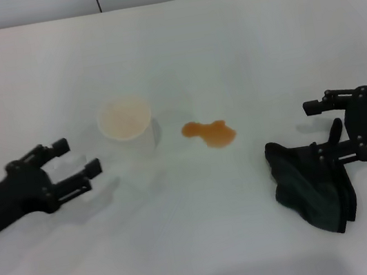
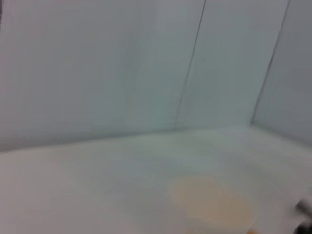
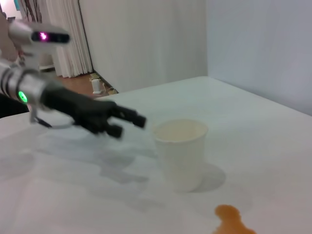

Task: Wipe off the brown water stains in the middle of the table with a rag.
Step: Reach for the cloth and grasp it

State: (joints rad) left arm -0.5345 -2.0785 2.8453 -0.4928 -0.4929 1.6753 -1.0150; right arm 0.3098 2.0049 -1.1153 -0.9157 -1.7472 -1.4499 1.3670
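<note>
Head view: white tabletop (image 1: 207, 245) with the work spread across its middle, both arms low over it.
Stain: the brown water stains (image 1: 209, 133) sit near the centre as one small orange-brown blotch, just right of the paper cup (image 1: 126, 127) and apart from it.
Rag: the rag (image 1: 310, 187) lies crumpled at the near right, well apart from the blotch.
Right end effector: the right end effector (image 1: 326, 122) is at the rag's far-right edge, fingers spread, the lower one touching or just over the cloth; nothing looks clamped yet.
Left end effector: the left end effector (image 1: 75, 158) hovers left of the cup with its fingers apart, holding nothing.
Step in hand: judged to be picking up the rag.
Doing it well: gather a thick fold rather than a loose corner, so a broad pad of cloth hangs below the fingers.
Approach: bring it in from the right and sweep toward the near side, away from the cup.
Risk: the cup stands close to the blotch; a wide stroke to the left could knock it.
Pressure: press flat and lightly so the liquid soaks in rather than smearing.
</note>
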